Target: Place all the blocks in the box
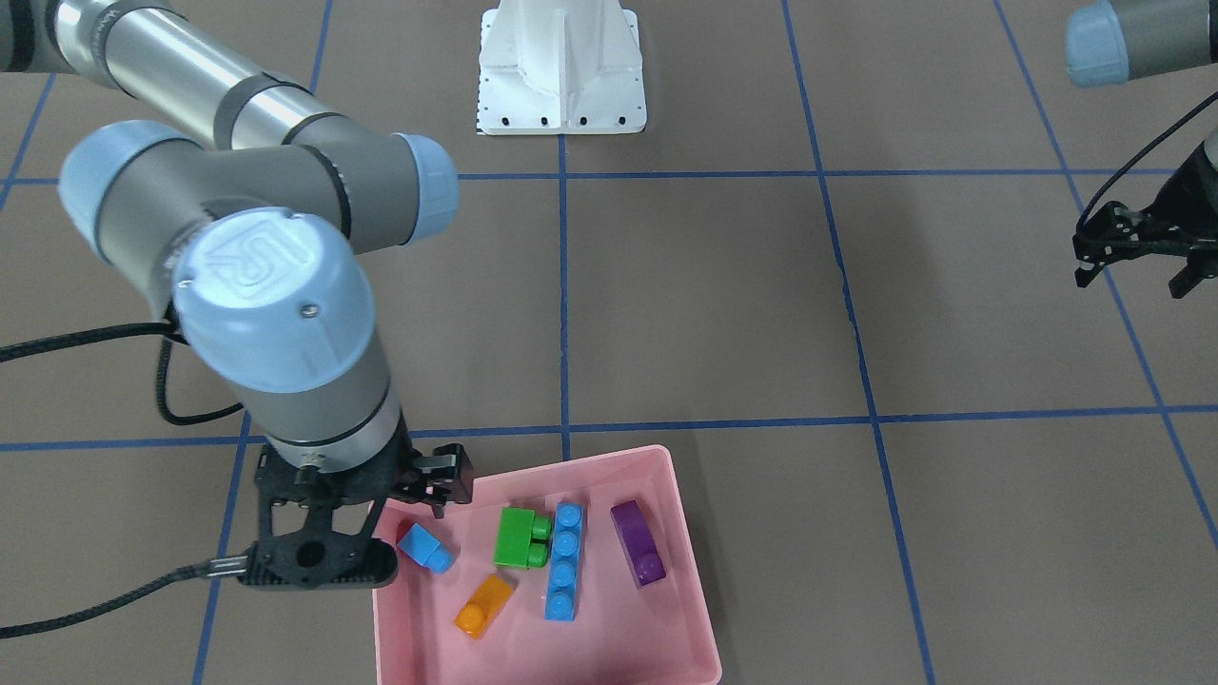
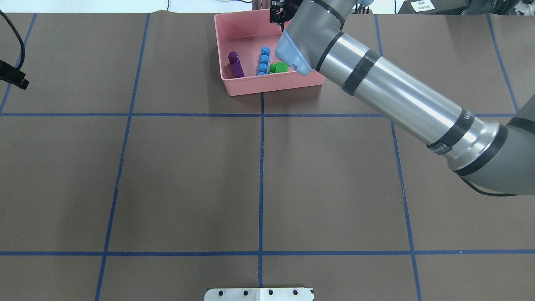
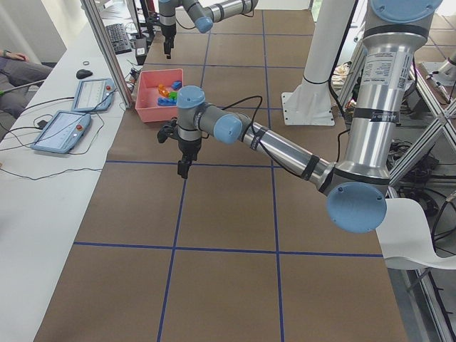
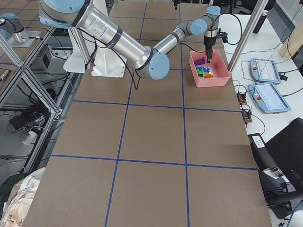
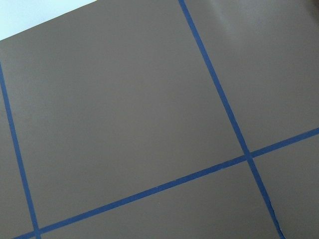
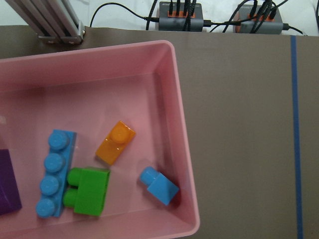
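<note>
The pink box (image 1: 571,461) stands at the table's far edge, and all five blocks lie in it: orange (image 1: 485,604), small light-blue (image 1: 425,549), long light-blue (image 1: 565,561), purple (image 1: 638,556) and green (image 1: 519,538). My right gripper (image 1: 423,509) hangs over the box's corner just above the small light-blue block; it looks open and empty. The right wrist view shows the box (image 6: 182,124) with the small light-blue block (image 6: 159,185) leaning at the wall beside the orange one (image 6: 115,143). My left gripper (image 1: 1137,259) is open and empty, far off to the side.
The white robot base (image 1: 561,67) stands at the near middle edge of the table. Cable hubs (image 6: 179,10) and an aluminium frame post sit just beyond the box. Blue tape lines grid the brown table. My right arm stretches across the table's right half.
</note>
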